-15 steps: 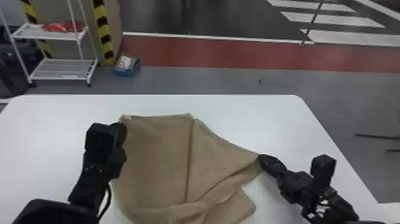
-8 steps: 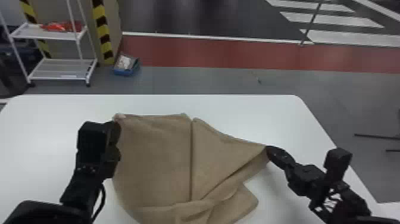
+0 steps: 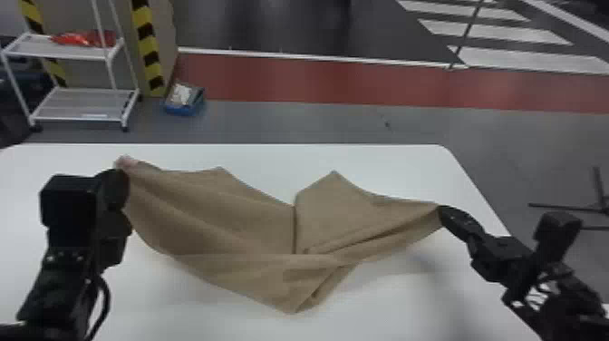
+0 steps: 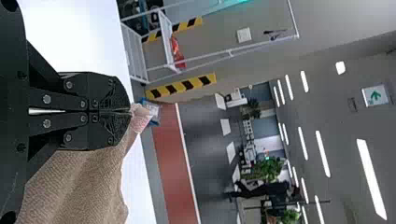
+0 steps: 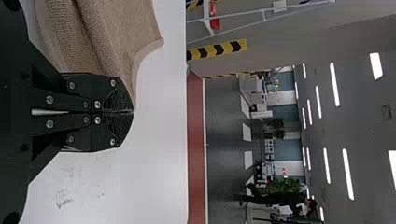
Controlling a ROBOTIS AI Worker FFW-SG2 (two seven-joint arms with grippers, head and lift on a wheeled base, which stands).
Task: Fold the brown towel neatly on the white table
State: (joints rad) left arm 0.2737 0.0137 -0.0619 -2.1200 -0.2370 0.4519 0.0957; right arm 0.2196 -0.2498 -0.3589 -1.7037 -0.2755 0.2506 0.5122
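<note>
The brown towel (image 3: 253, 226) is stretched between both grippers above the white table (image 3: 385, 313), its middle sagging and creased toward the near side. At its left corner is my left gripper (image 3: 121, 172); in the left wrist view the left gripper (image 4: 130, 111) is shut on a pale tagged corner of the towel (image 4: 79, 177). At the towel's right corner is my right gripper (image 3: 442, 211). The right wrist view has the right gripper (image 5: 132, 112) with its fingers pressed together on the edge of the towel (image 5: 107, 42).
Beyond the table's far edge stand a white shelf cart (image 3: 81, 102) with a red item on it and a blue box (image 3: 183, 102) on the floor. Dark stand legs (image 3: 566, 207) lie on the floor at the right.
Both grippers have moved apart, the left one leftward and the right one slightly rightward. The towel has spread wider, its near part has shifted, and a notch has opened along its far edge.
</note>
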